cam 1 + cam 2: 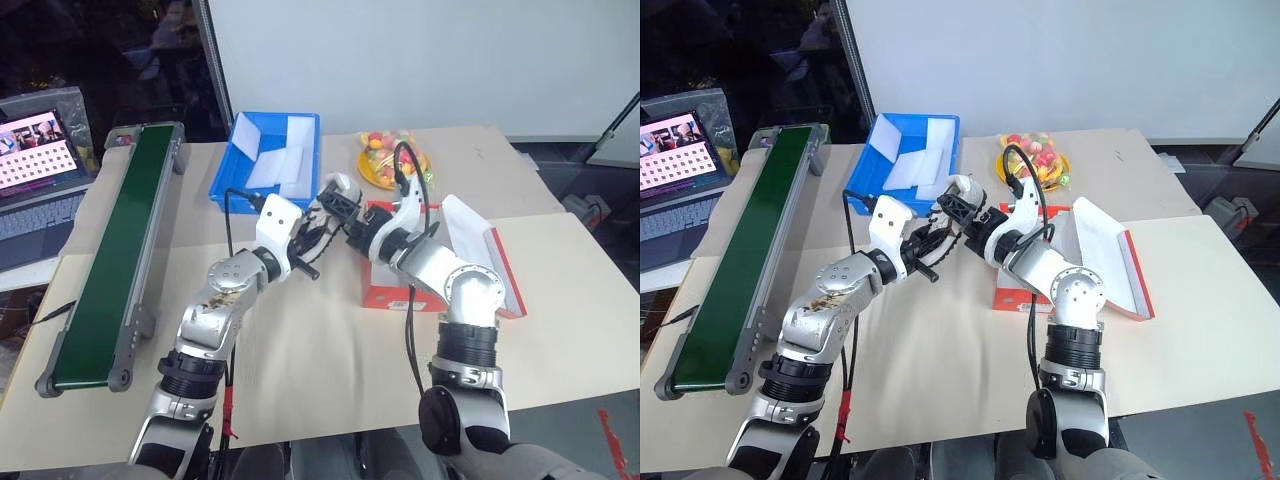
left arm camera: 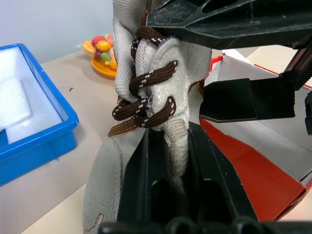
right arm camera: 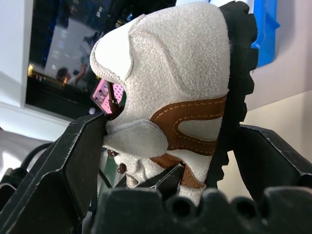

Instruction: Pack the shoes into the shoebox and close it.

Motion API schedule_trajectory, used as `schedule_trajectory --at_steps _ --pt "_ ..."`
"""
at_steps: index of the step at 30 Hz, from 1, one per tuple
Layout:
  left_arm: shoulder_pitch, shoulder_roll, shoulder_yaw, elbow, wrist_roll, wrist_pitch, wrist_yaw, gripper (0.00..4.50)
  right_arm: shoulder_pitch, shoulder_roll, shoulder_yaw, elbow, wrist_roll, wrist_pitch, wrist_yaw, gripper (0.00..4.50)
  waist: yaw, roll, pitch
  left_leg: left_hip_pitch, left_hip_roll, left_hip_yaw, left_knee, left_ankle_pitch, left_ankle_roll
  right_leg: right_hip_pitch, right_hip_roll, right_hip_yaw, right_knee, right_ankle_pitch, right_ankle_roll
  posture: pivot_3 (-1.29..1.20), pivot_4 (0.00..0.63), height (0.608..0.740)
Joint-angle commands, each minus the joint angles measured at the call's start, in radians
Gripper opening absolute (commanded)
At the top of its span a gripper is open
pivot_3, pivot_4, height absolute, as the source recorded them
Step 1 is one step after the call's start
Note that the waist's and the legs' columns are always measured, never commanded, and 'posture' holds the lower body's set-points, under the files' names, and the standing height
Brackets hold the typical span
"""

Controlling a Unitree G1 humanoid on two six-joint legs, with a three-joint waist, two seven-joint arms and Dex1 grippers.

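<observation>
- One sneaker point(image 1: 958, 205) hangs in the air between both arms, just beside the open shoebox point(image 1: 1080, 262), toe up, dark brown laces point(image 2: 146, 92) showing.
- Left gripper point(image 2: 178, 146) is clamped tight on the shoe's tongue, fingers pinched together around the fabric.
- Right gripper point(image 3: 168, 141) stands spread wide, one finger either side of the sneaker's side and black sole; whether the pads press it I cannot tell.
- Shoebox sits on the paper-covered table point(image 1: 320, 350), lid thrown back to the right, white inside showing; I can't see a shoe in it from here.
- Packing has barely begun, I'd say: this shoe must go in, the second is unaccounted for, and the lid wants closing.
- Farther back: green conveyor point(image 1: 115, 235), blue bin point(image 1: 225, 175) with white foam pieces, yellow plate of toy fruit point(image 1: 385, 160).
</observation>
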Motion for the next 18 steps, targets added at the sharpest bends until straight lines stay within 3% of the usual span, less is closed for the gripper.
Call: schedule_trajectory --at_steps 1,3,6,13,17,18 --pt "-0.030 -0.007 -0.004 -0.041 -0.011 -0.025 -0.014 0.07 -0.039 0.018 0.009 -0.020 0.033 -0.018 0.031 4.50 0.001 0.000 0.000 0.000 0.000 0.000 0.000 0.000 0.000 0.000 0.000 0.000 0.000 0.000 0.000 0.00 0.150 0.740" --pt "-0.030 -0.010 -0.003 -0.044 -0.011 -0.023 -0.013 0.07 -0.041 0.024 0.008 -0.027 0.037 -0.022 0.032 4.50 0.001 0.000 0.000 0.000 0.000 0.000 0.000 0.000 0.000 0.000 0.000 0.000 0.000 0.000 0.000 0.00 0.150 0.740" --pt "-0.032 -0.011 -0.001 -0.043 -0.009 -0.023 -0.013 0.05 -0.046 0.040 0.004 -0.043 0.056 -0.033 0.030 3.83 0.001 0.000 0.000 0.000 0.000 0.000 0.000 0.000 0.000 0.000 0.000 0.000 0.000 0.000 0.000 0.00 0.150 0.740" --pt "-0.033 -0.018 0.004 -0.040 -0.009 -0.027 -0.010 0.05 -0.061 0.058 -0.002 -0.061 0.095 -0.043 0.025 1.75 0.000 0.000 0.000 0.000 0.000 0.000 0.000 0.000 0.000 0.000 0.000 0.000 0.000 0.000 0.000 0.00 0.150 0.740" --pt "-0.031 -0.019 0.004 -0.041 -0.012 -0.024 -0.013 0.05 -0.061 0.064 -0.003 -0.068 0.104 -0.042 0.020 1.07 0.001 0.000 0.000 0.000 0.000 0.000 0.000 0.000 0.000 0.000 0.000 0.000 0.000 0.000 0.000 0.00 0.150 0.740" --pt "-0.032 -0.018 0.001 -0.040 -0.012 -0.019 -0.015 0.05 -0.061 0.063 -0.001 -0.070 0.105 -0.041 0.019 1.07 0.001 0.000 0.000 0.000 0.000 0.000 0.000 0.000 0.000 0.000 0.000 0.000 0.000 0.000 0.000 0.00 0.150 0.740"
